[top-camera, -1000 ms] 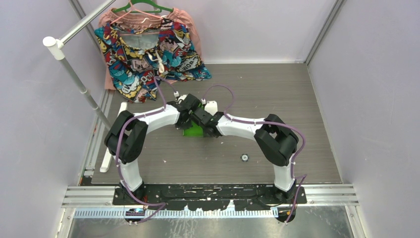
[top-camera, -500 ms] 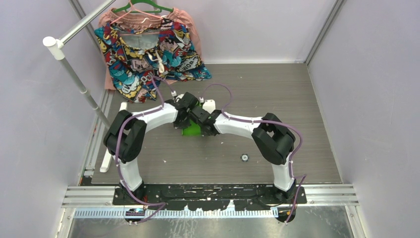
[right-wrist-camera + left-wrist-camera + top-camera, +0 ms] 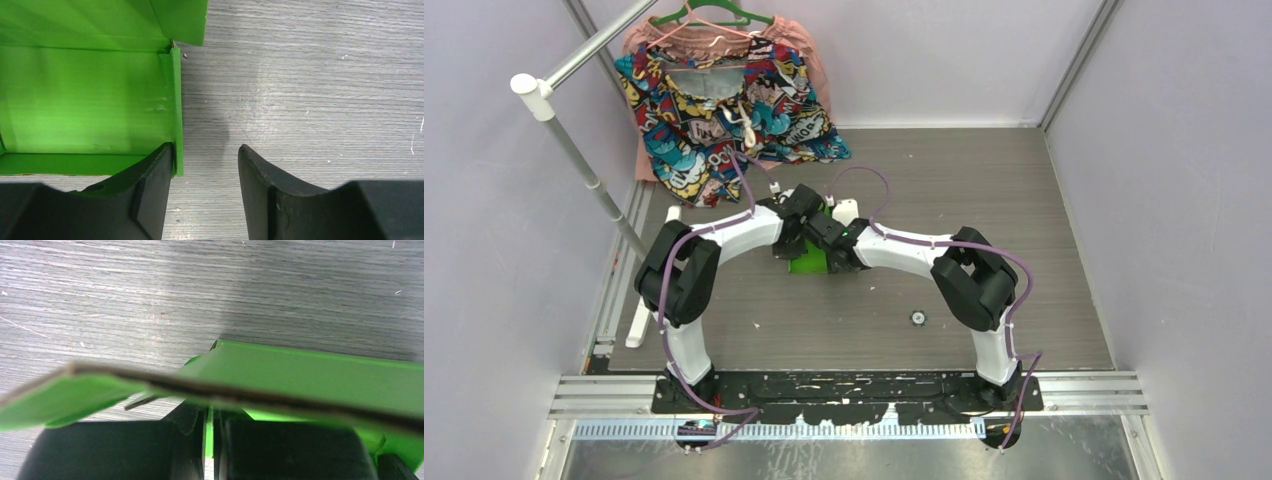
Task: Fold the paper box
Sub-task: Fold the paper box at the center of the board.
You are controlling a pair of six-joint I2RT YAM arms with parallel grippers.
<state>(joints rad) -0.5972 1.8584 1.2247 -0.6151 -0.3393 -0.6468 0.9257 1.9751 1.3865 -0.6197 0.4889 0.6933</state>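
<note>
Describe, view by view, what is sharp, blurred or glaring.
Left wrist: the box edge nearest the lens is blurred, the table behind sharper with a pale glare patch. Right wrist: box and table sharp, mild sheen on the wood. Top: evenly lit, only soft shadows.

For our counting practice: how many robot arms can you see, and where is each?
2. The left arm reaches in from the near left to the green box; the right arm reaches in from the near right to the same box. None seems hidden.
</note>
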